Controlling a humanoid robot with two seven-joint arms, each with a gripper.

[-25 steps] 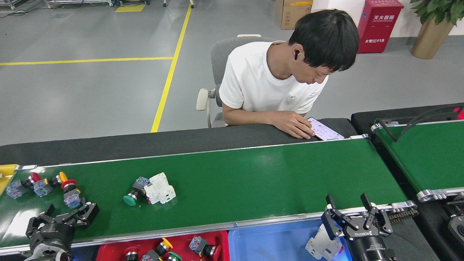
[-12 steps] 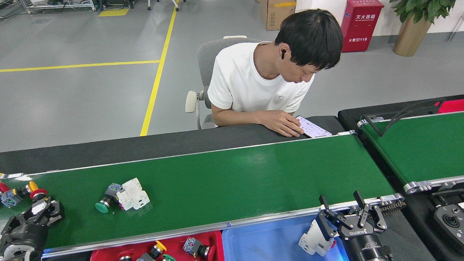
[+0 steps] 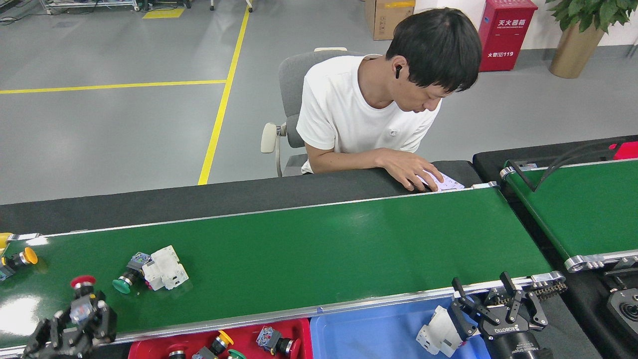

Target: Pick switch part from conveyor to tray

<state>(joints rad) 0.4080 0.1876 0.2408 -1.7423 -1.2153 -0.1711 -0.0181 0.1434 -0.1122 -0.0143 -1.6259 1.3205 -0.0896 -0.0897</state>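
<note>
Left gripper (image 3: pixel 84 319): clenched on red-capped switch part (image 3: pixel 82 299) at the conveyor's (image 3: pixel 324 249) near-left edge; best lifted straight, then carried over the red tray (image 3: pixel 299 331).
Right gripper (image 3: pixel 491 304): released, above the blue tray (image 3: pixel 374 334), beside a white part (image 3: pixel 438 336).
Farther: green button (image 3: pixel 124 281) waited.

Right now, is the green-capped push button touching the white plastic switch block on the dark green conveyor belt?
Touching. The head view shows the green-capped push button lying with its rear end against the white plastic switch block, with no green of the conveyor belt visible between them.
</note>
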